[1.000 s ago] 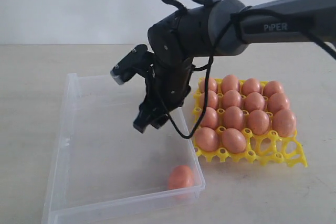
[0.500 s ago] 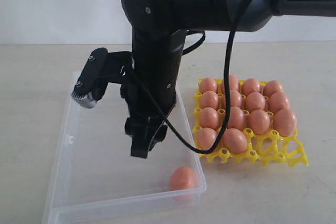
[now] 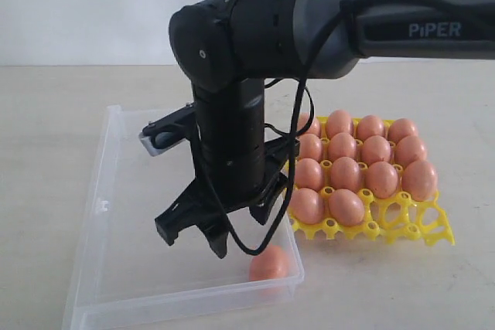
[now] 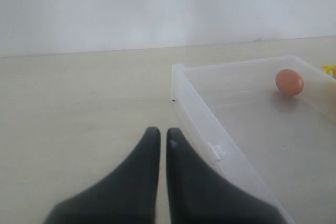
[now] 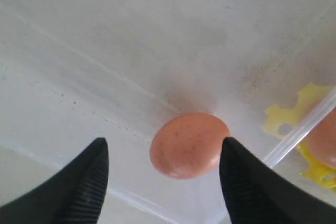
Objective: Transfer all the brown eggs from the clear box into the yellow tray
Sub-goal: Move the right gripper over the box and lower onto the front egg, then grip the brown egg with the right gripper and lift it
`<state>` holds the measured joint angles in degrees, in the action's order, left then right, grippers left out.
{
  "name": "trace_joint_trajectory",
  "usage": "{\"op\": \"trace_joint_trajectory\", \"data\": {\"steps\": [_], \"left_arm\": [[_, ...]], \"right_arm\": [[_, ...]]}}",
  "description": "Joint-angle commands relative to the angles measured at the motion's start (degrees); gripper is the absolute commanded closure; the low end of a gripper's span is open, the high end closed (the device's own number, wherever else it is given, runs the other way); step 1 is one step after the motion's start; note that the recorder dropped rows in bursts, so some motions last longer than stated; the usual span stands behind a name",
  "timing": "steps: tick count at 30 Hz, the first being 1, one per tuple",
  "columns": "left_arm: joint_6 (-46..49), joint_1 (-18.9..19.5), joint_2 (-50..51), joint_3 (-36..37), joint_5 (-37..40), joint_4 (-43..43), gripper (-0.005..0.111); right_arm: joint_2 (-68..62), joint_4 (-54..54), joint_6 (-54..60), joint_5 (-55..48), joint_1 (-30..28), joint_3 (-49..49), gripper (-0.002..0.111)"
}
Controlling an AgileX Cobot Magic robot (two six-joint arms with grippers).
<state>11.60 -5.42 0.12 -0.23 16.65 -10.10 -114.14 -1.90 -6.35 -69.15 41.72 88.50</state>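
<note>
One brown egg (image 3: pixel 268 263) lies in the near right corner of the clear box (image 3: pixel 116 191). My right gripper (image 3: pixel 193 243) hangs over the box floor, just left of that egg and above it. Its jaws are open and hold nothing. In the right wrist view the egg (image 5: pixel 189 144) lies past the open fingers (image 5: pixel 89 177), untouched. The yellow tray (image 3: pixel 418 226) stands right of the box with several brown eggs (image 3: pixel 363 168) in its cups. My left gripper (image 4: pixel 163 130) is shut and empty over bare table, beside the box's wall (image 4: pixel 210 135). It is out of the exterior view.
The right arm's black forearm (image 3: pixel 418 21) reaches in from the upper right, above the tray. A black cable (image 3: pixel 247 251) loops down from the wrist close to the egg. The tray's front right cups (image 3: pixel 402 218) hold nothing. A pale wall rises behind the table.
The right wrist has turned and moved toward the front of the box, closer to the lone egg. Its fingers now show spread apart. The egg and tray have not moved.
</note>
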Motion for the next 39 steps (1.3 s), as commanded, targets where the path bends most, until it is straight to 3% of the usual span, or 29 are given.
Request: {"op": "trace_joint_trajectory", "data": {"steps": [1,7,16,39], "left_arm": [[0.03,-0.31,-0.12,0.23,-0.4,0.1,0.103],[0.03,-0.46,-0.12,0.23,-0.4,0.1,0.103],[0.03,-0.46,-0.12,0.23,-0.4,0.1,0.103],[0.03,-0.46,-0.12,0.23,-0.4,0.1,0.103]], "right_arm": [[0.19,-1.61,-8.89,0.14,-0.11,0.2,0.055],[0.29,-4.05,-29.31,3.93,0.12,0.2,0.055],[0.29,0.17,-43.18,2.62,0.12,0.2,0.055],[-4.36,2.86,-52.33,-0.81,0.12,0.2,0.055]]}}
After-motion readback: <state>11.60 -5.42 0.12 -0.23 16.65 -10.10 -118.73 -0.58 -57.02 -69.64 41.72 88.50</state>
